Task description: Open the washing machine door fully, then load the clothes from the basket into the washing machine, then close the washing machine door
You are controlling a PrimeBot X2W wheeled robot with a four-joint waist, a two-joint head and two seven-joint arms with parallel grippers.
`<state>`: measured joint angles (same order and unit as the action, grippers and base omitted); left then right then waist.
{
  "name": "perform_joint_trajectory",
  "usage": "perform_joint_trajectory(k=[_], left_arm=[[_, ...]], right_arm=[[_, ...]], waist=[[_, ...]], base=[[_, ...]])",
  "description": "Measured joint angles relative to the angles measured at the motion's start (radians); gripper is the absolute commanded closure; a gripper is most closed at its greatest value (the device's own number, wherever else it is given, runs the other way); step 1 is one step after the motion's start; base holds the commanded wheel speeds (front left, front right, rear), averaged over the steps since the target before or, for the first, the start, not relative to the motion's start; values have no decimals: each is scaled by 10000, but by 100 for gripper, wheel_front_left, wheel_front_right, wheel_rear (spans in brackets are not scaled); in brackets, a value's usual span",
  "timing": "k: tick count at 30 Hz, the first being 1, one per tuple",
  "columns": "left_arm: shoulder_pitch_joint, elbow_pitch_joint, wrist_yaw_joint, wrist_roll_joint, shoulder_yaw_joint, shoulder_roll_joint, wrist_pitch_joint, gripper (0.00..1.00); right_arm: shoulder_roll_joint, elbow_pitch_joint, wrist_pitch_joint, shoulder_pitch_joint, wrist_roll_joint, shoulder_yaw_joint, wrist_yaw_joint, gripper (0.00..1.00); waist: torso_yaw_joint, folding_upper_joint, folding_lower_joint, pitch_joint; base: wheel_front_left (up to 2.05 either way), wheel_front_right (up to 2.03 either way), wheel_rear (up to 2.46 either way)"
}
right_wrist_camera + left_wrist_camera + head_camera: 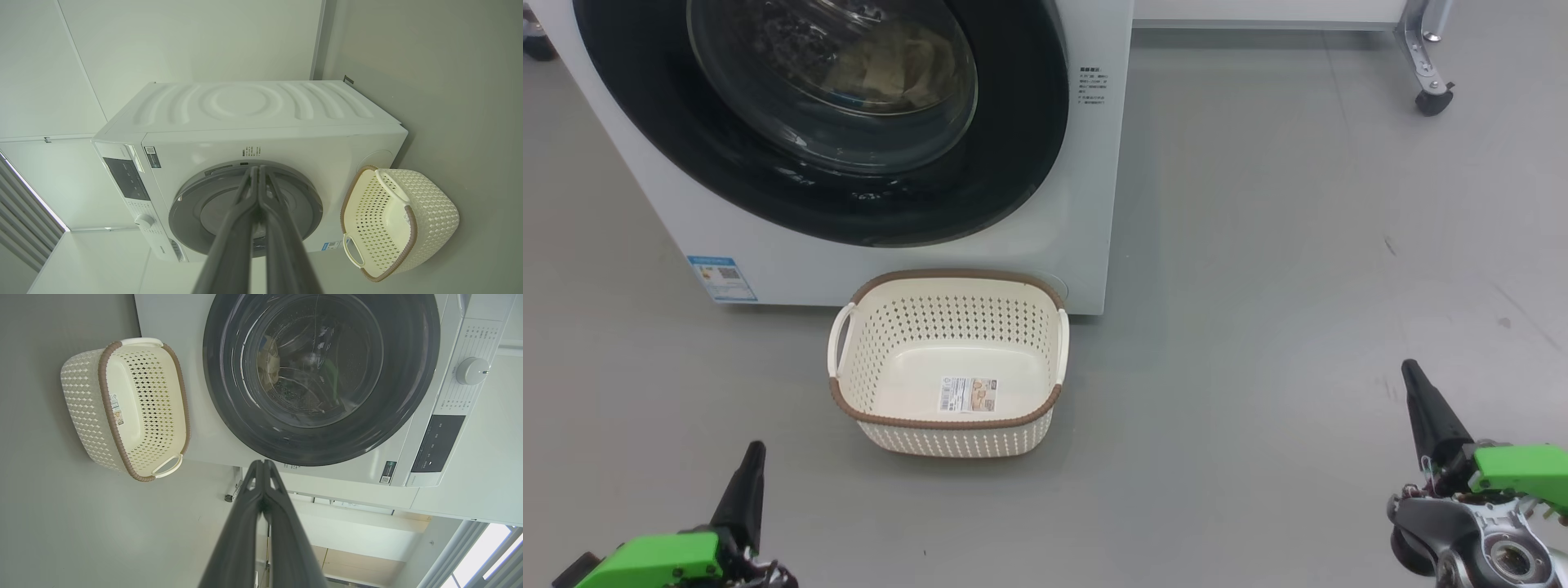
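The white washing machine stands at the upper left of the head view, its black-rimmed round door flat against the front. Pale yellow clothes lie inside the drum, seen through the glass. In front of it on the floor is the cream basket, holding nothing but its label sticker. My left gripper is low at the left, fingers together, nothing held. My right gripper is low at the right, also shut and holding nothing. Both stay well back from the machine and the basket.
Grey floor stretches to the right of the machine. A metal frame leg on a caster stands at the upper right. The control panel with its dial is in the left wrist view. White walls are behind the machine.
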<state>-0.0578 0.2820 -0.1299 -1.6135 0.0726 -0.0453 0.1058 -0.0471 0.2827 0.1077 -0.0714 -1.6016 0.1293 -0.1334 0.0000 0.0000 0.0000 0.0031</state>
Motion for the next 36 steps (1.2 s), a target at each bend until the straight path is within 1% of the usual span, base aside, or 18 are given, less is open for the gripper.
perform_joint_trajectory(k=[36], left_arm=[[-1, 0, 0, 0, 25, 12, 0, 100]], right_arm=[[0, 0, 0, 0, 0, 0, 0, 100]], waist=[[0, 0, 0, 0]], base=[[0, 0, 0]])
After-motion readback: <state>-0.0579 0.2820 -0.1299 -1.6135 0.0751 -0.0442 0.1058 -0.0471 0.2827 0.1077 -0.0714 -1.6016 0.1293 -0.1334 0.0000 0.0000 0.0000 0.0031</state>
